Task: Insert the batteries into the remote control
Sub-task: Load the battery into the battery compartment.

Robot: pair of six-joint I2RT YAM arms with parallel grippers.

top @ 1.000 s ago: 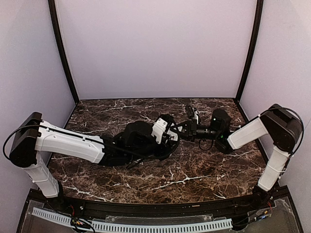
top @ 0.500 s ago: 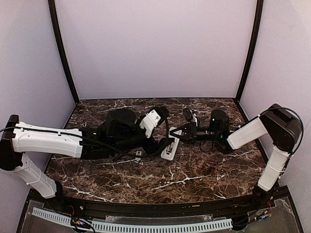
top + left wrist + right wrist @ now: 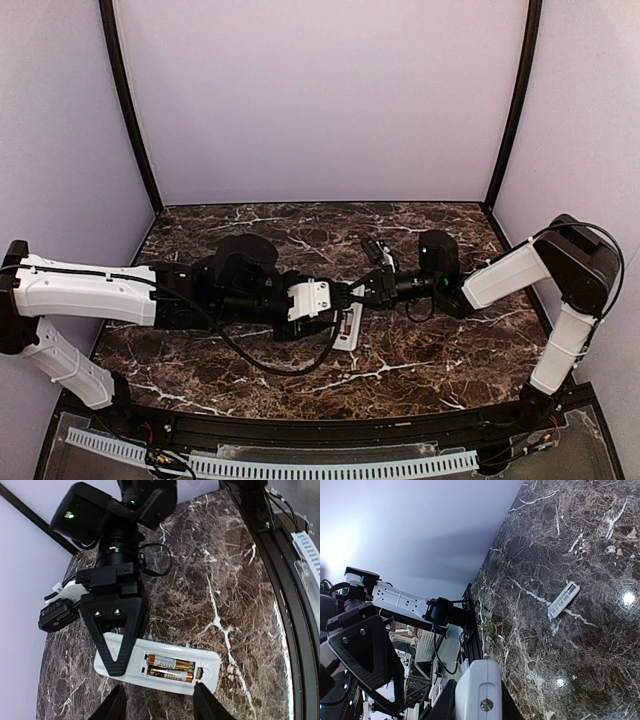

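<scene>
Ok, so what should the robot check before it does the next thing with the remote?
1. Are both batteries in the remote control? Ok, two lie side by side in its recess.
2. Is the remote control held off the table, back up? Ok.
3. Is the right claw steadying one end? Ok, its fingers grip it there.
4. Is the left claw open? Ok, its fingers are apart by the near edge.
5. Is the battery cover fitted? Not ok, it lies apart on the table.
6. Are the batteries the right way round? Cannot tell.
</scene>
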